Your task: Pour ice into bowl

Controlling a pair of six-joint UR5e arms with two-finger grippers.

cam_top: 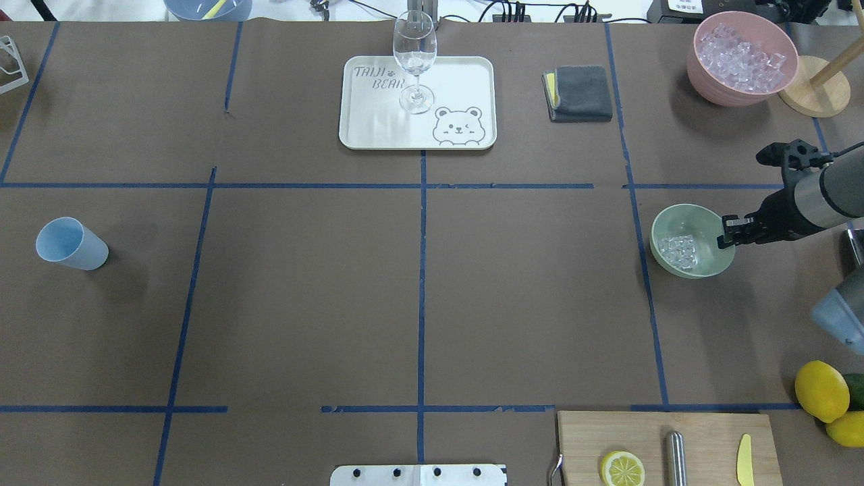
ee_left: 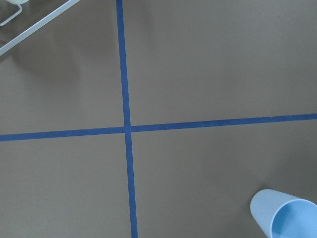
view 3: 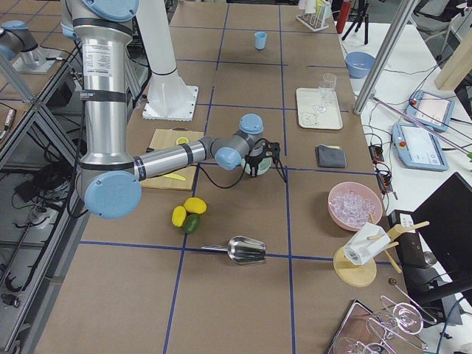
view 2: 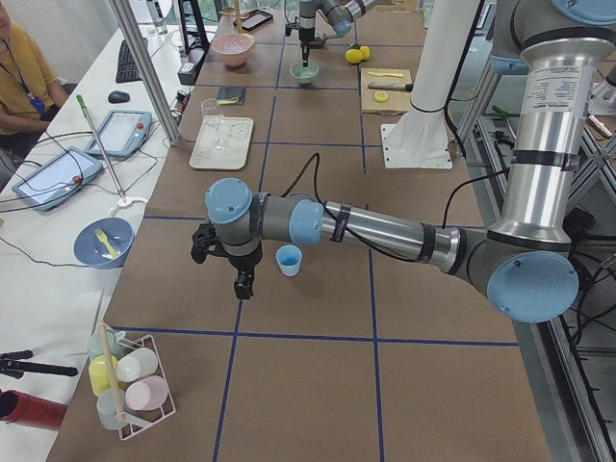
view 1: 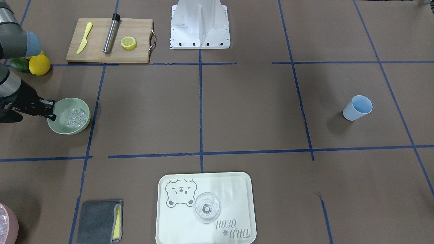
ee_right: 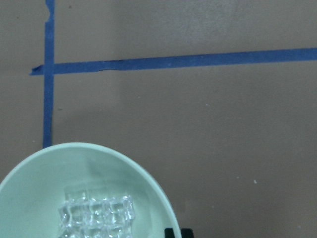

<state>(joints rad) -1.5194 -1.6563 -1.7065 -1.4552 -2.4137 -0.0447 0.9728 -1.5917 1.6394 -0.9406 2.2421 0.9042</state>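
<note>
The pale green bowl [cam_top: 703, 219] stands at the table's right side and holds a small heap of clear ice [cam_top: 677, 251]. My right gripper [cam_top: 730, 233] is at the bowl's right rim, shut on it. From the front, the same bowl [view 1: 69, 103], ice [view 1: 76, 117] and right gripper [view 1: 51, 110] appear at the left. The right wrist view looks down on the bowl [ee_right: 39, 183] and ice [ee_right: 96, 215], with two dark fingertips [ee_right: 187, 232] close together at the rim. My left gripper [view 2: 243, 287] hangs beside the light blue cup [view 2: 288, 260]; I cannot tell whether it is open or shut.
A pink bowl [cam_top: 702, 77] of ice stands at the far right beside a wooden stand [cam_top: 813, 94]. A tray [cam_top: 466, 74] bears a stemmed glass [cam_top: 414, 61]. There is also a grey cloth [cam_top: 580, 93], a cutting board [cam_top: 709, 432], lemons [cam_top: 821, 390] and a metal scoop [view 3: 247, 249].
</note>
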